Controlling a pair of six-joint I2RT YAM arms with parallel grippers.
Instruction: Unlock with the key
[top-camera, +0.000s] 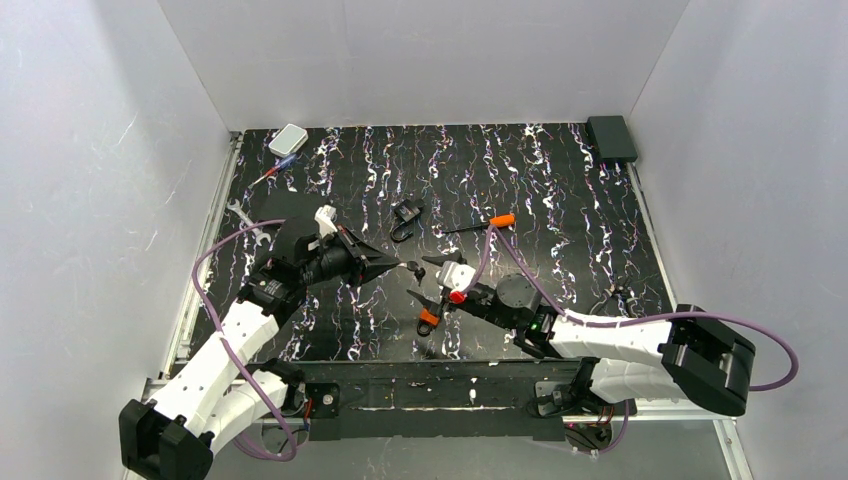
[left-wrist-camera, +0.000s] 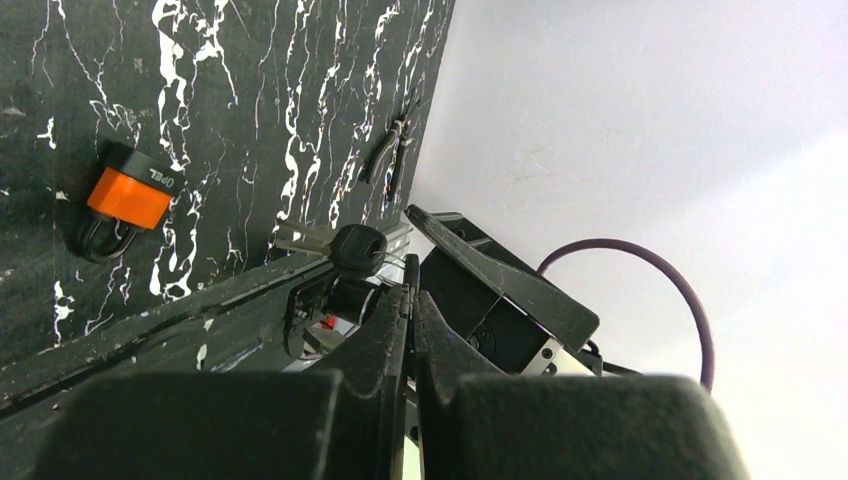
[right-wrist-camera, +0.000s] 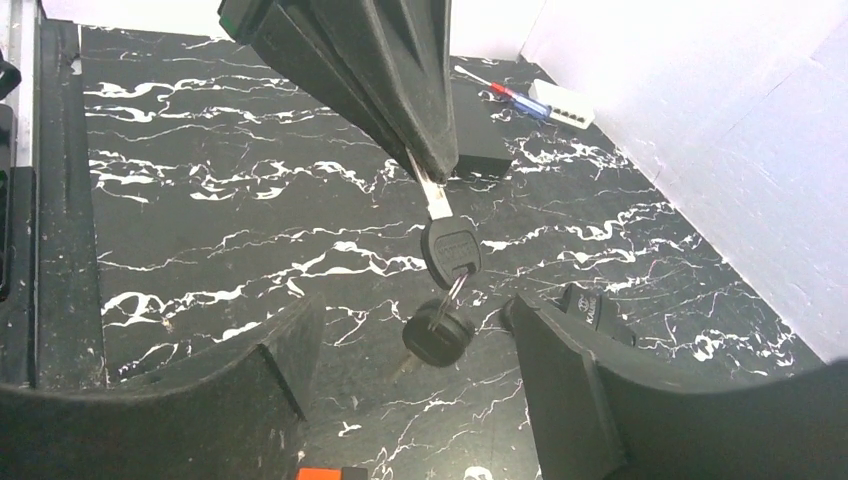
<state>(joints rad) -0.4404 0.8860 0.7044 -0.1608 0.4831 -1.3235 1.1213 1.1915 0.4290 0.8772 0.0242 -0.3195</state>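
One dark, veined worktop (top-camera: 560, 200) carries everything, and both grippers meet above its middle. The step in hand looks like a pass of the key from left to right.

The left gripper (top-camera: 398, 266) has its jaws clenched on the key's blade. The right gripper (top-camera: 422, 277) is released, and its jaws stand wide on either side of what hangs there, touching nothing. The orange padlock (top-camera: 429, 318) lies on the worktop just beside the right gripper, toward the near edge.

The key (right-wrist-camera: 452, 250) hangs in the air, its black head clear below the left tips. A second key (right-wrist-camera: 438, 336) dangles from it on a ring.

To do this well, I judge the right jaws should close on the upper head alone and leave the blade bare. That head shows its flat face to the right wrist camera, so the jaws as they stand would bite its edges. A turn of the wrist would give a surer hold on the flats.

The left should let go only once that grip is firm. Catching the loose second key in the bite would skew the hold. The padlock's keyway shows in no view, so aiming the blade will need care.
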